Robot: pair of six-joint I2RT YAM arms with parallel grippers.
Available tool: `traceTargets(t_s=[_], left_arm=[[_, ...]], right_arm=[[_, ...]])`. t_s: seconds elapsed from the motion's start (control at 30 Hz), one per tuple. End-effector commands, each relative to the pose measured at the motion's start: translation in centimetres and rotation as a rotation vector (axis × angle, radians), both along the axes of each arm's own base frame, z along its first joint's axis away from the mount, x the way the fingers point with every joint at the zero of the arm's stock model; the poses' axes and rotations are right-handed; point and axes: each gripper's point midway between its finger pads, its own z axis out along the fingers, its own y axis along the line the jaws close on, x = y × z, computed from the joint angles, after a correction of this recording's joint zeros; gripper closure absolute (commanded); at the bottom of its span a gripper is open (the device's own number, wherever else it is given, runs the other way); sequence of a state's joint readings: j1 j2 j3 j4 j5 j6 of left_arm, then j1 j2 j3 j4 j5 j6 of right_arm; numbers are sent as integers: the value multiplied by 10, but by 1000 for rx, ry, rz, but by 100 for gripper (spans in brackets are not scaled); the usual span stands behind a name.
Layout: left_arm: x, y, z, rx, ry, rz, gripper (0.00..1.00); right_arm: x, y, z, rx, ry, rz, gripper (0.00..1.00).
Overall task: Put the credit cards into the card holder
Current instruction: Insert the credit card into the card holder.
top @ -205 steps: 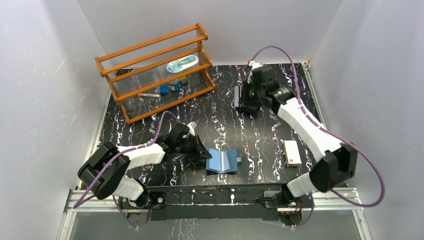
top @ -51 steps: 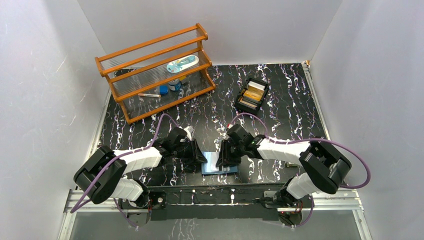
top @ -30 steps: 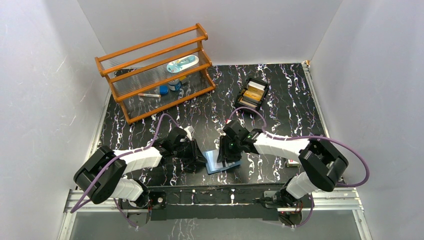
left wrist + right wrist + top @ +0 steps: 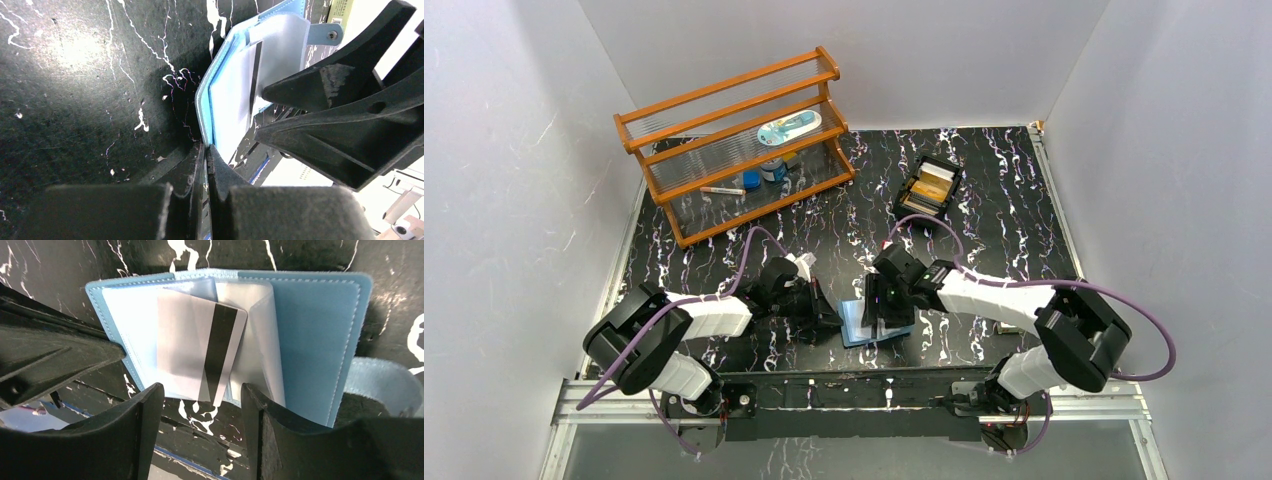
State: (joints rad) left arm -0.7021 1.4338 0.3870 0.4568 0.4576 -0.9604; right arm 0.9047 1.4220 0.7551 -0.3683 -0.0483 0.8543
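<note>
- Small teal-blue folding card holder (image 4: 310, 340): lies open, inside up, on the black white-veined table (image 4: 75, 75) at the near edge, between the two arms.
- Pale plastic credit card with a black stripe (image 4: 190, 340): partly entered in a clear inner sleeve on the left half, skewed, its striped long side still protruding.
- Right end effector (image 4: 202, 390): fingers spread, straddling the card. No clamping on the card is evident.
- Left end effector (image 4: 206, 150): fingers pressed together, tips against the holder's left edge. Whether any cover is trapped between them cannot be told.
- Remaining orange-gold and cream cards (image 4: 936, 175): sit in the black rectangular tray (image 4: 910, 205), well apart at the far side.
- Step in hand, as judged: seating this card fully.
- Recommendation: keep the holder steadied at its left edge, square the card to the sleeve mouth first, then push along the sleeve's line. A skewed push is likely to jam the card or drag the holder.
</note>
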Motion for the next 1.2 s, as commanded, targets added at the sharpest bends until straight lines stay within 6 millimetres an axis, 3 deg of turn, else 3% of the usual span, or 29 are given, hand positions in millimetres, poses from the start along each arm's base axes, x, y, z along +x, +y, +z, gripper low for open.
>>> traceTargets(t_s=[0.0,0.2,0.5,0.67,0.83,1.17], left_arm=[[2,-4,6,-20,-31,-29,100],[1,-5,6,-21,-25,-36,100],[0,-5,6,-18,-24,-42,100],[0,-5,6,-15,-24,-44,100],[1,-6,8,-18,-29,-45,100],[1,-6,8,-10,-28,-50,100]], right_arm=[[18,5,17,-23,-60,-31,33],[32,13,23,-34,-104,-8,32],[39,14,6,-117,-70,-19,30],[44,6,4,-170,-82,-49,26],[45,7,5,-161,-87,-62,16],[41,42,11,22,-104,64,31]])
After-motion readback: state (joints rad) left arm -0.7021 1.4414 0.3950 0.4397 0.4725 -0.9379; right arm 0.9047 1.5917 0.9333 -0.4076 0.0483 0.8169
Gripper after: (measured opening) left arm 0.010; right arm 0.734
